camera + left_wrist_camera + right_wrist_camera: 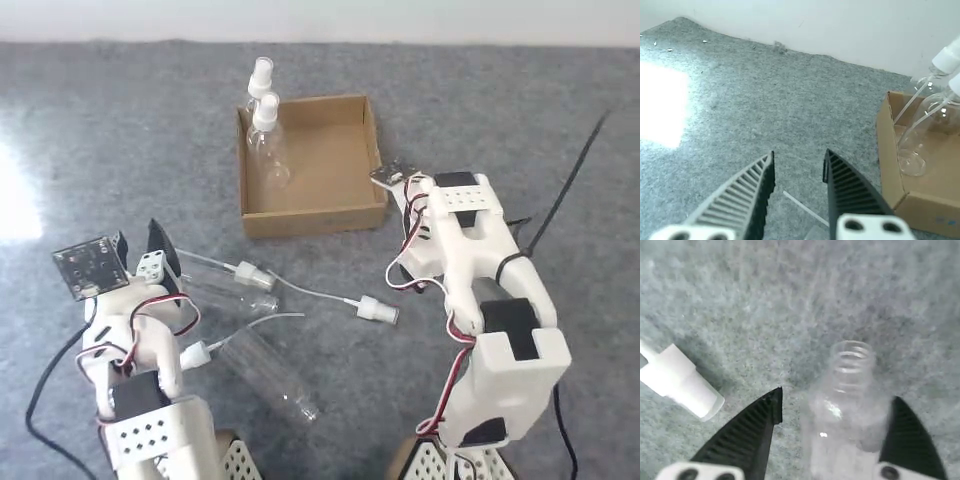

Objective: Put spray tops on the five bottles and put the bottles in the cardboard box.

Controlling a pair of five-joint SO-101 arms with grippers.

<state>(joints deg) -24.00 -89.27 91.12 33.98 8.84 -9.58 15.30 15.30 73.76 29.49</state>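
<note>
My right gripper (835, 400) is open around a clear bottle (852, 390) with a bare threaded neck. A white spray top (682, 382) lies on the mat beside it, also seen in the high view as the spray top (378, 310). My left gripper (799, 160) is open above the mat at the near left, holding nothing. The cardboard box (310, 215) stands at the back centre. Two capped bottles (268, 150) stand in its left corner. An uncapped bottle (225, 285) lies near the left gripper (160, 245). An uncapped bottle (270, 375) and a loose spray top (195, 353) lie in front.
The right arm (470, 260) bends over the mat just right of the box and hides its own gripper in the high view. Thin dip tubes (310, 292) trail across the grey mat between the arms. A black cable (570, 190) runs off at the right.
</note>
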